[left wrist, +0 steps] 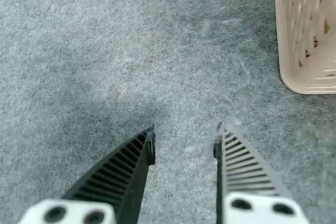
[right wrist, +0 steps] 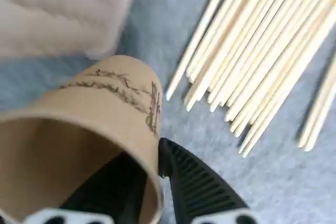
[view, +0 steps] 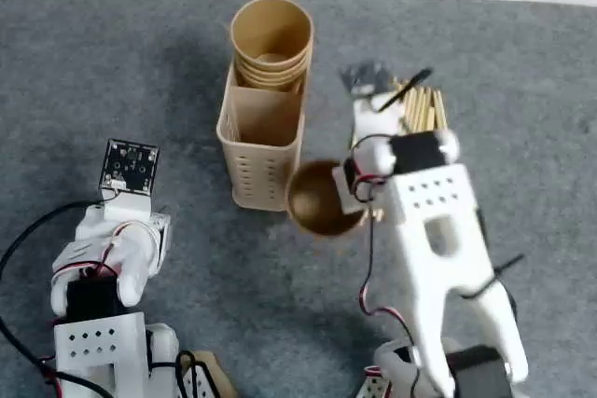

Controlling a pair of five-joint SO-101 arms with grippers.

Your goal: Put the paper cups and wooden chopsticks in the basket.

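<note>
Almost at the basket: one cup in the right hand

My right hand was clamped on a paper cup, one finger inside the rim and one outside, pinching the wall. In the high view the cup sat just right of centre, its mouth tipped up toward the camera. It was close beside the lower right corner of the basket; I could not tell whether they touched.

The basket stood upright at the centre of the frame, its long axis running up and down the picture. A stack of cups filled its upper compartment. The lower compartment, the one nearer my cup, looked free. So the drop point lay up and to the left of the held cup. I judged the next move called for a lift over the wall, then a turn to bring the cup's base down.

The chopsticks lay in a loose bundle on the grey counter, upper right of centre and just beyond the right hand. Their lengths ran roughly up and down the frame. The right hand was far nearer them than the left.

My left hand hung over the counter at lower left, fingers apart and holding nothing. It was well apart from the chopsticks, with the basket between.
</note>
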